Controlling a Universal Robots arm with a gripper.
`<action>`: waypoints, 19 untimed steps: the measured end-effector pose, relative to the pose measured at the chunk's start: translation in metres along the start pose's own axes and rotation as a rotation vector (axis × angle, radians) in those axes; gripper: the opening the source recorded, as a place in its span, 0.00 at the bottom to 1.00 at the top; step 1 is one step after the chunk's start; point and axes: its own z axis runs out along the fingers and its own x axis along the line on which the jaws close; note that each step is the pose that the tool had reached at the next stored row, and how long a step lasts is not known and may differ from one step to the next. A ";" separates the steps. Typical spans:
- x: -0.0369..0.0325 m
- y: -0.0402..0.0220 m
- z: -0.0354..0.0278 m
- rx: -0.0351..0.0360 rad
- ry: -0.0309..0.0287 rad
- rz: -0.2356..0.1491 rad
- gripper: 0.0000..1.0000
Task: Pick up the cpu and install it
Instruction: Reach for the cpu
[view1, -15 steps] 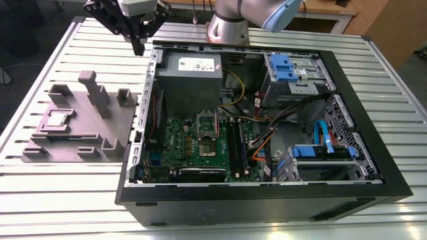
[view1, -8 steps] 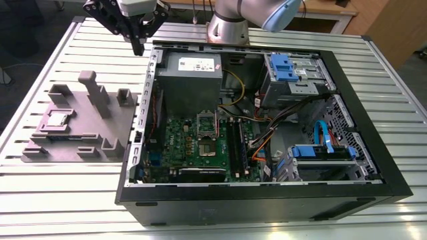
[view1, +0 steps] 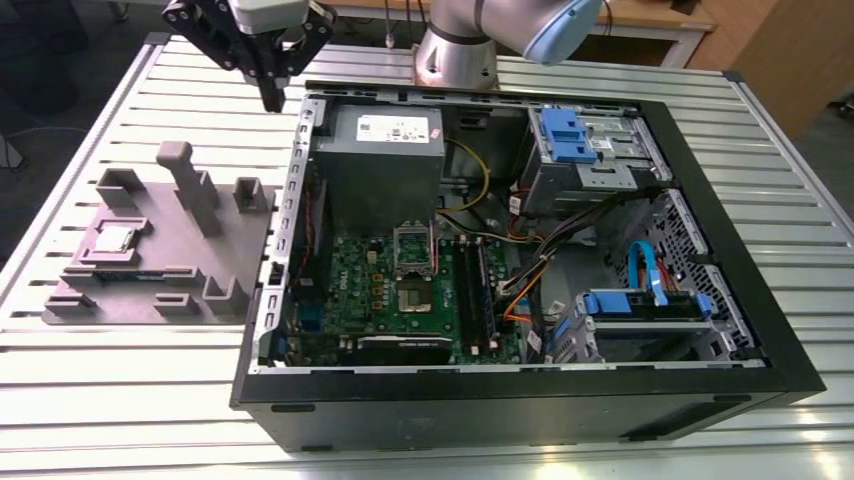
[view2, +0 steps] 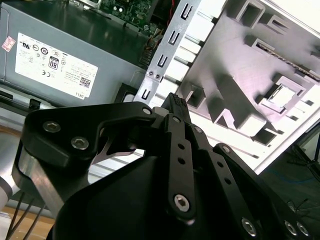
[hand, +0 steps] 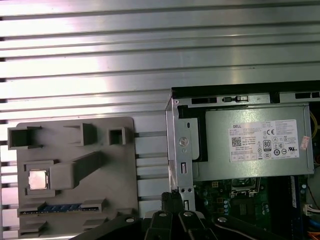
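While the cpu lies flat in its square pocket on the grey holder, at the exterior view's left of the open computer case, your hand hangs above the worktop by the case's far corner, well apart from the chip. Its fingers look clenched together with nothing between them. I judge the step in hand to be the reach for the chip, so spread the fingers while you are clear of the holder's tall posts.

In the second wrist view, the hand points down just beside the case's metal edge, and the holder lies beyond it. The cpu shines in its recess, with low walls close around it. Those walls likely leave little room, so come down straight, with the fingers square to the chip's edges.

In the first wrist view, the hand sits between the holder and the grey metal box above the green board. The cpu sits near the holder's outer side. Grip it lightly by its rim and keep it level, since it looks thin and smooth.
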 end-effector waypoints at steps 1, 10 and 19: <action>0.0001 0.0000 0.0000 0.0001 0.0006 0.000 0.10; 0.0043 -0.0003 0.0004 0.0003 0.0041 0.002 0.10; 0.0075 -0.0006 0.0006 0.0006 0.0062 0.002 0.10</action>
